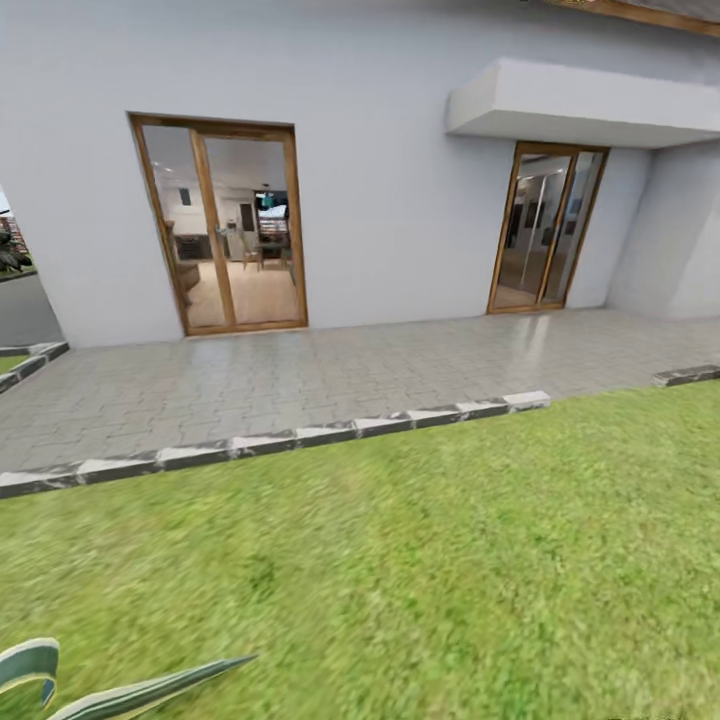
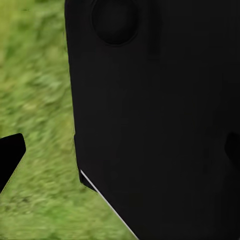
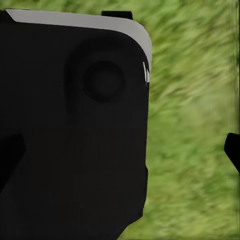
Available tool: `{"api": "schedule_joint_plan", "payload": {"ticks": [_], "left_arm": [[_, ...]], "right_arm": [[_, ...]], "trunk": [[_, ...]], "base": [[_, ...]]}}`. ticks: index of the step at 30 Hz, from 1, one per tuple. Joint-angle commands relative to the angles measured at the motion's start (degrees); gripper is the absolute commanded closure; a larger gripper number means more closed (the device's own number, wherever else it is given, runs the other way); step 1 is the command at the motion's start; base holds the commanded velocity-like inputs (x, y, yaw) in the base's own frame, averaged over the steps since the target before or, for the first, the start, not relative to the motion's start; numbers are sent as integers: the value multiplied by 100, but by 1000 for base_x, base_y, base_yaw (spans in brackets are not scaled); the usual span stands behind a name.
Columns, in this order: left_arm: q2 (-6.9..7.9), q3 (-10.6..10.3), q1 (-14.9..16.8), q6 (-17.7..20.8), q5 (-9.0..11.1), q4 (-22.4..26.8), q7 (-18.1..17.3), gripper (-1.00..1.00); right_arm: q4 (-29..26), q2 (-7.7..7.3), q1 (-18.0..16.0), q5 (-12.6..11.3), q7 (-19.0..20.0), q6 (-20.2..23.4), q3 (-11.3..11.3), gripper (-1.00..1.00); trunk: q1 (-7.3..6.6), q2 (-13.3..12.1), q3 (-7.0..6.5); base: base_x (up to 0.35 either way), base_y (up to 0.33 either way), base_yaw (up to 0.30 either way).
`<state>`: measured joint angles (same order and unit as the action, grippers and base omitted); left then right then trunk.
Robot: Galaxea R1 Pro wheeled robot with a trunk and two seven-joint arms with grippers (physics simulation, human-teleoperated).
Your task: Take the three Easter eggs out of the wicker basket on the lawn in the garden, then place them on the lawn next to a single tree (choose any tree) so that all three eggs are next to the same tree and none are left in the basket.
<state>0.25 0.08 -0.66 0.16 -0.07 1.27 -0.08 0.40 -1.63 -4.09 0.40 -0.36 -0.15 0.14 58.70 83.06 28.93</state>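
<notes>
From the head camera I face a grey house wall (image 1: 400, 220) across a paved patio (image 1: 300, 380), with the lawn (image 1: 420, 560) from centre to 6 o'clock. A striped leaf (image 1: 120, 690) juts in at 7 o'clock. I judge this a transit moment: both arms hang tucked over grass, black housing (image 2: 160, 120) blocking each wrist camera. I cannot tell how far either gripper is open or whether it holds anything. With eggs, basket and tree out of sight, I cannot report their orientation.

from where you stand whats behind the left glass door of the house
Through the left glass door a lit room shows: pale wooden floor, dark furniture and a small screen at the back. The wooden frame and the grey wall hide the rest of the room.
</notes>
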Motion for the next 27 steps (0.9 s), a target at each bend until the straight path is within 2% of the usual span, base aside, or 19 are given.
{"api": "schedule_joint_plan", "payload": {"ticks": [1, 10, 22, 27], "left_arm": [[1, 1, -5, 2, 2, 13, -1, -100], [1, 1, -5, 2, 7, 13, -1, -100], [1, 1, -5, 2, 6, 13, -1, -100], [1, 1, -5, 2, 8, 13, -1, -100]], "right_arm": [[4, 0, -5, 4, -4, 0, 2, -100], [4, 3, -5, 4, -6, 5, 4, -100], [4, 5, -5, 4, -6, 6, 1, -100], [4, 5, -5, 4, -1, -1, 3, -100]], "trunk": [[2, 2, 4], [2, 2, 4], [2, 2, 4], [2, 2, 4]], "base": [[237, -249, -293], [237, -250, -283], [237, -250, -32], [237, -250, -216]]}}
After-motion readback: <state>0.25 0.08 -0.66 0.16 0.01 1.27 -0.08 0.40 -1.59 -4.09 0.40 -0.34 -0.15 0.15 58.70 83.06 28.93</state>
